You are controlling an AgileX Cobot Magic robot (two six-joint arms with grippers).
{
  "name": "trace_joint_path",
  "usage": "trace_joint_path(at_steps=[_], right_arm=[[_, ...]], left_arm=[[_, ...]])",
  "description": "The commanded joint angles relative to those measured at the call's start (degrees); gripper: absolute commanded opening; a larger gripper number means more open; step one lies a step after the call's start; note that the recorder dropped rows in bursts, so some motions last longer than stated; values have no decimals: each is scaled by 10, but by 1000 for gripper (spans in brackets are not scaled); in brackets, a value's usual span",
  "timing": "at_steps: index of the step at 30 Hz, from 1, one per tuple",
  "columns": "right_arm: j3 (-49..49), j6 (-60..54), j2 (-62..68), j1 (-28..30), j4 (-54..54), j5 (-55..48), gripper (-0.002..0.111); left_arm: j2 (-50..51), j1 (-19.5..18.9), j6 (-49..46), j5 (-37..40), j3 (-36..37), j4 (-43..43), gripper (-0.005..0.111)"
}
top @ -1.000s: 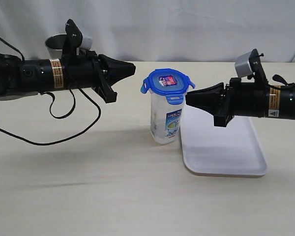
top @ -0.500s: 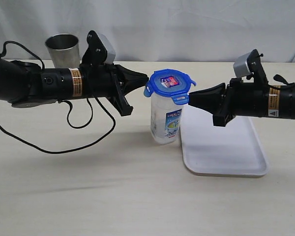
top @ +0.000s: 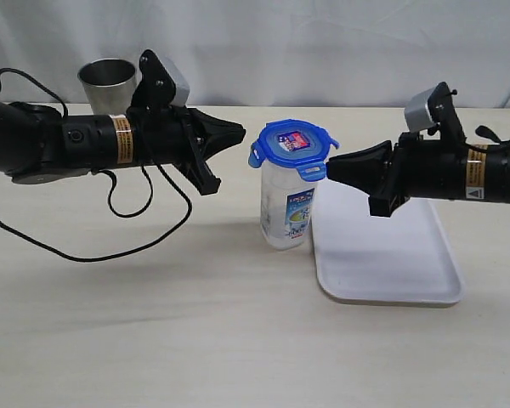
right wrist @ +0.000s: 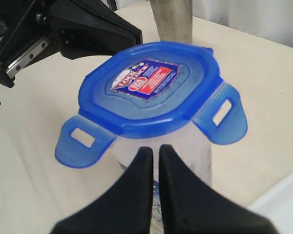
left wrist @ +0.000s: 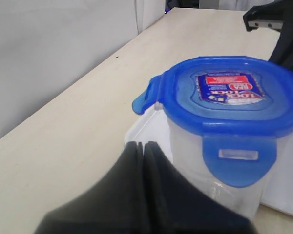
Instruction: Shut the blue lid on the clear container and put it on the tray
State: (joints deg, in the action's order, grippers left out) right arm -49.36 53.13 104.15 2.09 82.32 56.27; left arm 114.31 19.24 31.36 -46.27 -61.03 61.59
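The blue lid (top: 291, 144) sits on top of the clear container (top: 286, 214), which stands upright on the table just left of the white tray (top: 382, 255). Its snap flaps stick outward. My left gripper (top: 240, 132) is shut and hovers a short way left of the lid, at lid height, holding nothing. From the right, my right gripper (top: 330, 167) points at the container just under the lid rim, shut and empty. The left wrist view shows the lid (left wrist: 224, 95) beyond the closed tip (left wrist: 143, 144). The right wrist view shows the lid (right wrist: 146, 87) above the tip (right wrist: 155, 148).
A grey steel cup (top: 108, 81) stands at the back left behind the left arm. A black cable (top: 110, 246) loops over the table below that arm. The tray holds nothing, and the right arm hangs over its far part.
The left arm swung in toward the lid, then drew back slightly to the left. The right gripper and the container have hardly moved.
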Motion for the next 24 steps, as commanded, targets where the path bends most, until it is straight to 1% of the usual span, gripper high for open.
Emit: trace_joint_path(at_steps=[1, 6, 9, 12, 15, 16, 19, 24], right_arm=[[2, 24, -39, 0, 24, -31, 5], [2, 68, -88, 0, 49, -36, 5], [2, 73, -112, -2, 32, 9, 5], [2, 73, -116, -2, -17, 57, 5], [2, 74, -106, -20, -55, 7, 5], [2, 71, -101, -36, -65, -34, 5], [2, 33, -90, -69, -76, -90, 5], [1, 10, -90, -99, -120, -96, 5]], left_arm=[[1, -2, 3, 6, -4, 2, 0], [1, -2, 3, 6, -4, 2, 0], [1, -2, 3, 6, -4, 2, 0], [1, -2, 3, 9, -4, 7, 0], [1, -2, 9, 19, -4, 26, 0], [1, -2, 17, 28, -4, 29, 0], [1, -2, 21, 55, -3, 35, 0], [1, -2, 19, 68, 3, 38, 0]])
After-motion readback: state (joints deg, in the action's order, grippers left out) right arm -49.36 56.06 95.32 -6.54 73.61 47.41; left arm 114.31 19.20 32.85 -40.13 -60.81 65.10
